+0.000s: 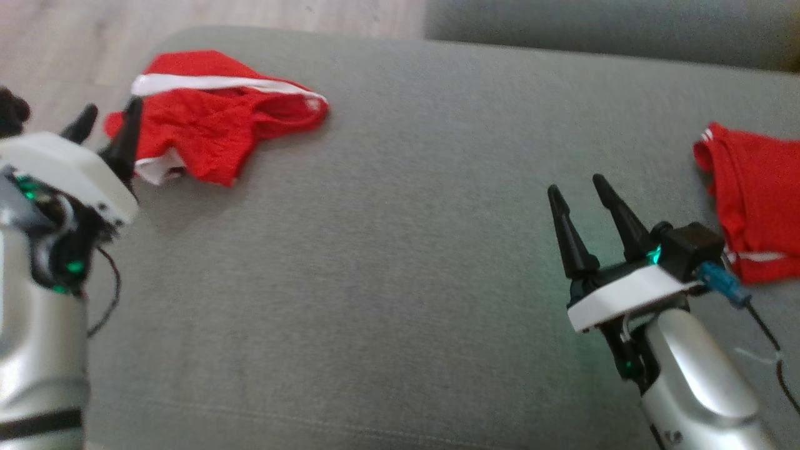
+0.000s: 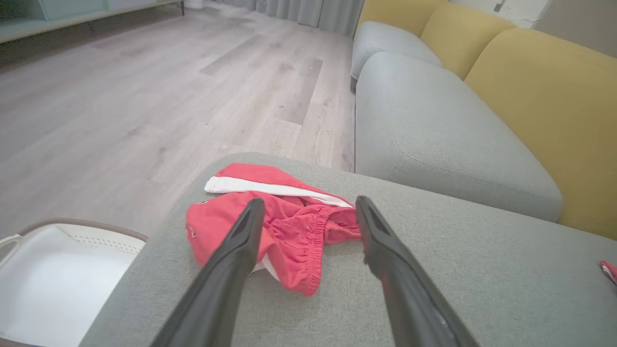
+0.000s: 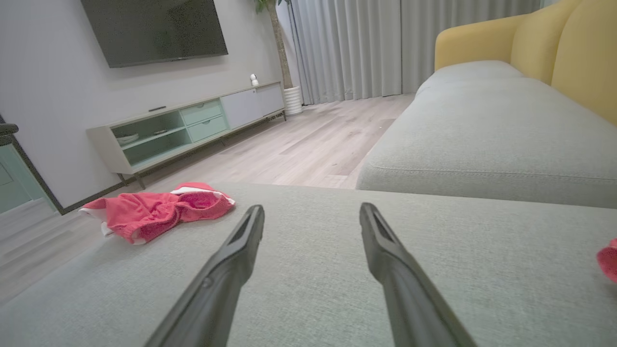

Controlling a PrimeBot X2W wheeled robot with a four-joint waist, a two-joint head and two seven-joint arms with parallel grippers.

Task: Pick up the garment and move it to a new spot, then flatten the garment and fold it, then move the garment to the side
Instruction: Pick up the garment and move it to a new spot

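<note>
On grey fabric sofa cushion, near its left corner: crumpled red shorts with white trim. With left gripper spread wide just beside them, lower over bunched waistband, pinch several layers; leave right gripper, likewise spread, apart.

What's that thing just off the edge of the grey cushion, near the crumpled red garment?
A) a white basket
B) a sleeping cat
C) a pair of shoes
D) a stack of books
A: the left wrist view shows a white plastic basket with a brown rim just past the edge of the grey fabric cushion, close to the crumpled red garment with white trim.
</note>
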